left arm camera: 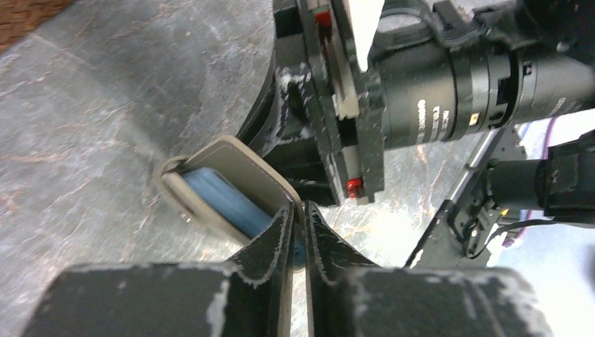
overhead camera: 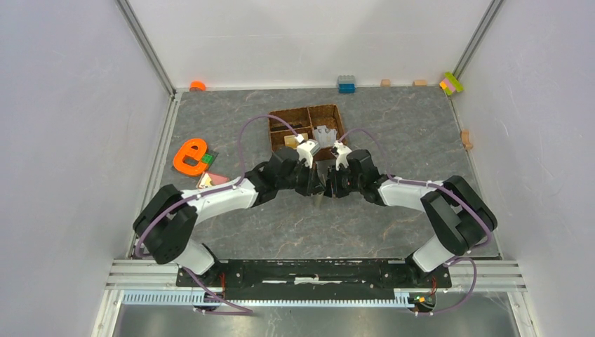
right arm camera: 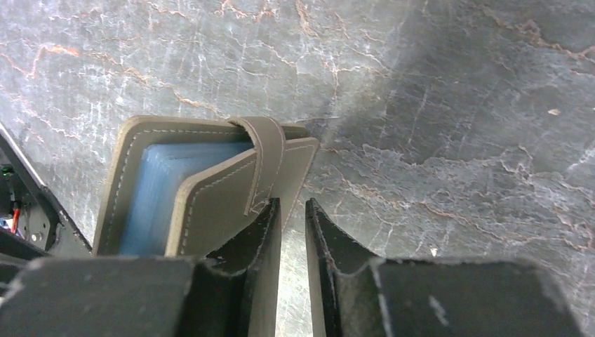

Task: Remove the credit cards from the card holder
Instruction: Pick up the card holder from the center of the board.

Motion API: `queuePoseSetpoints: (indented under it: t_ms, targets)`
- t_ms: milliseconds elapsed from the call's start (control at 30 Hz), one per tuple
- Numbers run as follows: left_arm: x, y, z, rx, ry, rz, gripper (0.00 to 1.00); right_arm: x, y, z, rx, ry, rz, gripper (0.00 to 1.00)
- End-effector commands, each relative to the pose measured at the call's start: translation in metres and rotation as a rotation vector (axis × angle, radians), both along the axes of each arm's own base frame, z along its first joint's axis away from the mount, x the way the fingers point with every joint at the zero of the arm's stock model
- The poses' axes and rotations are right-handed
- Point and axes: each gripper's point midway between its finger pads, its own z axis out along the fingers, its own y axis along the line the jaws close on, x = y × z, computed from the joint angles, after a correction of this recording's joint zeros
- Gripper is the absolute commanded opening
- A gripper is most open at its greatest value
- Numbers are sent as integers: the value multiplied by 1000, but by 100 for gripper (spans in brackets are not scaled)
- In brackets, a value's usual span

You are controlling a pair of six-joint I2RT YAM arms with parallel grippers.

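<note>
The left gripper [left arm camera: 300, 210] pinches an edge of the grey-olive card holder [left arm camera: 217, 175], whose blue inner sleeves [left arm camera: 224, 200] show just ahead. The right gripper [right arm camera: 292, 207] stands slightly parted around nothing, with the holder's strap [right arm camera: 263, 161] just left of its fingertips.

The one thing I can read outright is a big orange letter "e" [overhead camera: 191, 156], a moulded shape lying at the left of the surface [overhead camera: 281, 225]. A black motor [left arm camera: 428, 116], seen from the left wrist, carries a few short lines of white print, too blurred to make out.
</note>
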Motion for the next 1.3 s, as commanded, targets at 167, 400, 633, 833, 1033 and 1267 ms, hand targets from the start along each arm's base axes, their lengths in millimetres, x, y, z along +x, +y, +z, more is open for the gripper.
queuePoseSetpoints:
  t_ms: [167, 400, 633, 833, 1033, 1267]
  targets:
    - [-1, -23, 10, -54, 37, -67, 43, 20, -8, 16, -64, -81, -66, 31]
    - [-3, -25, 9, -61, 52, -80, 46, 35, -46, 37, -132, -192, -242, 44]
    - [-10, -31, 15, -99, 57, -125, 46, 30, -59, 61, -26, -275, -302, 73]
    - [-25, -26, 55, -217, -44, -185, 54, 26, -44, 57, 16, -228, -234, 72]
    - [-18, -7, 68, -195, -121, -93, 58, 25, -42, 58, 39, -222, -222, 71]
    - [21, 26, 26, 12, -24, 169, 56, 28, -48, 55, 27, -214, -251, 67]
